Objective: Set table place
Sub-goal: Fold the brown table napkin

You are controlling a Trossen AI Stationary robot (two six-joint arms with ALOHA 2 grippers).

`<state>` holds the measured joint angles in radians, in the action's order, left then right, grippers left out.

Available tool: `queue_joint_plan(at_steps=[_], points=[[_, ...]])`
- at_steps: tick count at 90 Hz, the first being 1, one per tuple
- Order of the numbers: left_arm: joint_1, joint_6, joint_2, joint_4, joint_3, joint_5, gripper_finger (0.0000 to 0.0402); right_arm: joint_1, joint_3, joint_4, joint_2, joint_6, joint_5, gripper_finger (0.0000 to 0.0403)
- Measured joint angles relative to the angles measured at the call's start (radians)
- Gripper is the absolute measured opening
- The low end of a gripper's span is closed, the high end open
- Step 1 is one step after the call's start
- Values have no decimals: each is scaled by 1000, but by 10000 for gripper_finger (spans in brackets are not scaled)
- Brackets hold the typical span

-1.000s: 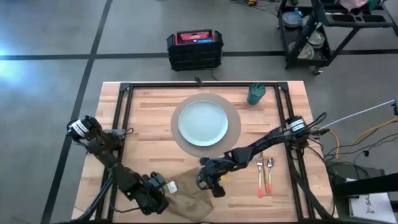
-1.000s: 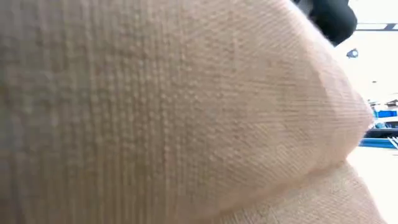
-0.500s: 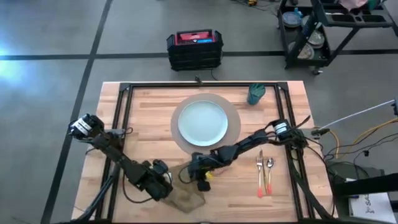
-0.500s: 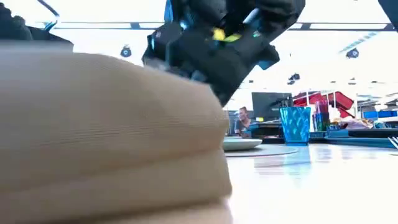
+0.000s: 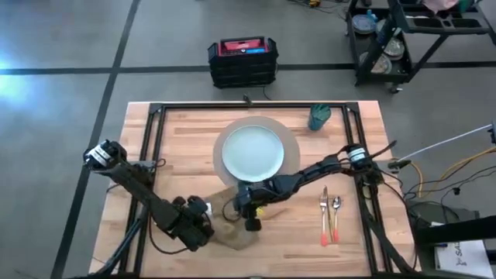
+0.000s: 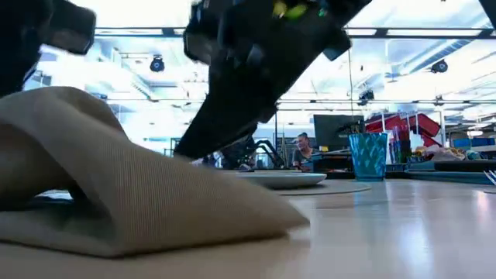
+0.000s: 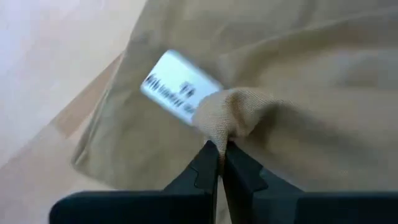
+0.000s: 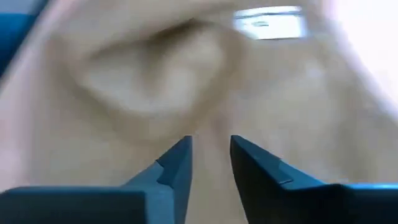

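Brown cloth made up the napkin [image 5: 232, 225], which lay crumpled on the near part of the wooden desk [image 5: 186, 139], just in front of the round tan mat [image 5: 291, 159] and touching or overlapping its near edge. The left pincer [image 5: 203, 221] sat at the napkin's left side; its wrist view showed the two dark fingers [image 7: 208, 165] pressed together on a raised fold of the napkin [image 7: 292, 93], next to a white sewn-in label [image 7: 177, 90]. The right pincer [image 5: 249, 219] hung over the napkin's right part, its arm stretching across the desk from the right edge. In its wrist view the fingers [image 8: 177, 162] stood slightly apart with only a narrow gap, the cloth [image 8: 149, 68] close behind them; whether they touched it could not be told.

From desk height the napkin [image 6: 124, 194] showed as a humped fold lifted at the left, with dark arm parts above it. A pale blue-green plate [image 5: 253, 152] rested in the middle of the mat. The small teal cup [image 5: 318, 116] stood upright at the far right of the desk, beside the mat and apart from it. An orange-handled fork [image 5: 324, 219] and spoon [image 5: 336, 217] lay side by side on the right part of the desk, well apart from the napkin. Beyond the desk a black crate with a red top [image 5: 242, 60] sat on the floor.
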<state>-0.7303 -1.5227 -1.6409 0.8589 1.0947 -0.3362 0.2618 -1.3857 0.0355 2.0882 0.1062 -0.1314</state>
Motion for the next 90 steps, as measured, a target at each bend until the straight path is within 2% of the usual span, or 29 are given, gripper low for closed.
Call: queue_joint_plan(at_steps=[12,37,60,90], points=[[-2,52,0,-9,64,-17,0,24,-1,-37,24,5,-1,124],[-24,137,0,-85,154,-12,0,14,0,-108,69,8,2,126],[-62,173,-5,-236,124,-1,0,-21,-1,-143,71,-9,3,147],[-69,108,-68,-238,120,6,0,-51,-28,-148,76,-43,-12,150]])
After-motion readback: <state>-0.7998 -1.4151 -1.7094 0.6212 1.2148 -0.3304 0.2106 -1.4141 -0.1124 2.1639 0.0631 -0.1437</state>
